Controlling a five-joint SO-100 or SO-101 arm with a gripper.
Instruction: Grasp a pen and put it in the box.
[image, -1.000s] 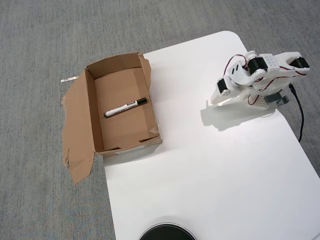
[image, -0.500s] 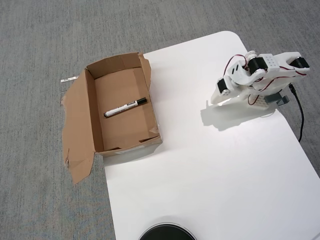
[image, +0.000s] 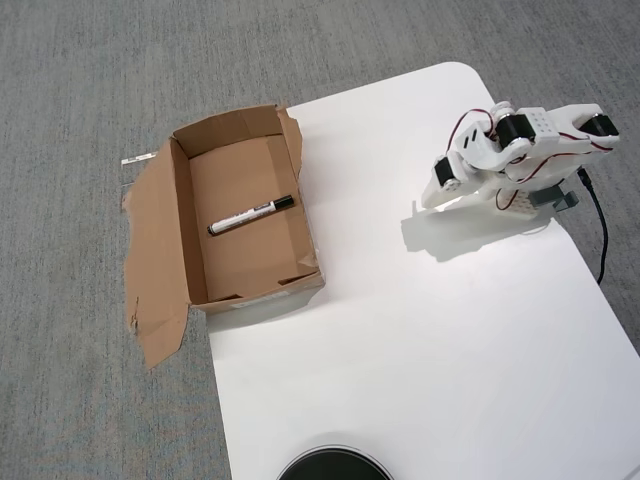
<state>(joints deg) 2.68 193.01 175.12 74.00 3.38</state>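
Pen (image: 251, 215) lies inside box (image: 180, 210). Arm folded at tabletop (image: 420, 340) 2 o'clock; pincer (image: 432, 200) state unclear.

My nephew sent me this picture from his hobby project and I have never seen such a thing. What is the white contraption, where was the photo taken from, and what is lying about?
The camera looks down at a slant from above. The white contraption at the right is a small robot arm, folded up on a white table. Its pincer cannot be made out clearly from here, and nothing seems to be held in it. At the table's left edge sits a shallow brown cardboard box with torn flaps, one splayed over the grey carpet. A white marker pen with a black cap lies inside the box. A dark round object peeks in at the bottom edge.
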